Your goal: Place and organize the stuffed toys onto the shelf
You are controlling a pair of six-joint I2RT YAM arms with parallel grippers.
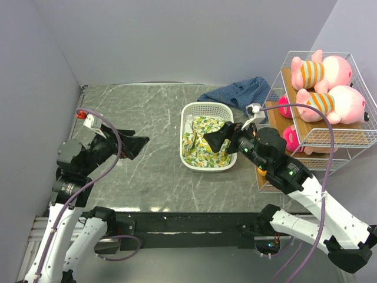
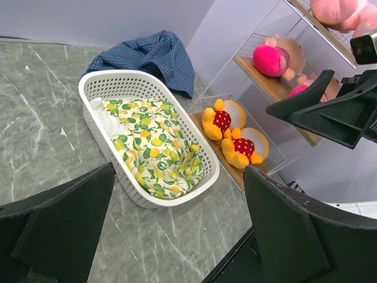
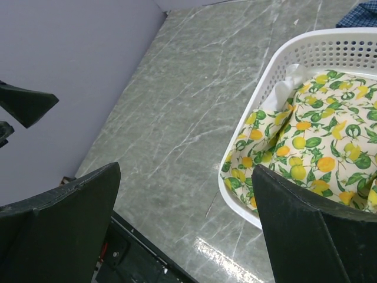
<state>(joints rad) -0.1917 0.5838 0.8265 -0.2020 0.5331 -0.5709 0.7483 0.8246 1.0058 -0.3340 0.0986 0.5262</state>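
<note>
Notably, hazards: the lemon cloth [image 1: 206,144] in the basket [image 1: 203,108] might snag the right claw [image 1: 217,138] poised over it, and that arm, close beside the shelf [image 1: 353,140], might jostle the pigs [image 1: 323,73] lying on the top tier. Left claw [image 1: 138,146]: spread wide, empty, over the table [image 1: 147,112]. Right claw: spread wide, empty.

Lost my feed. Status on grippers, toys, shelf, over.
Left gripper, right gripper: jaws open, empty. Pigs, pink dolls, bears on shelf; none seen elsewhere. Basket beside shelf holds cloth.

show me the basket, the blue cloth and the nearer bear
basket [image 2: 135,87]: left wrist view, far wall
blue cloth [image 2: 150,59]: left wrist view, middle folds
nearer bear [image 2: 243,147]: left wrist view, red spotted belly
</note>
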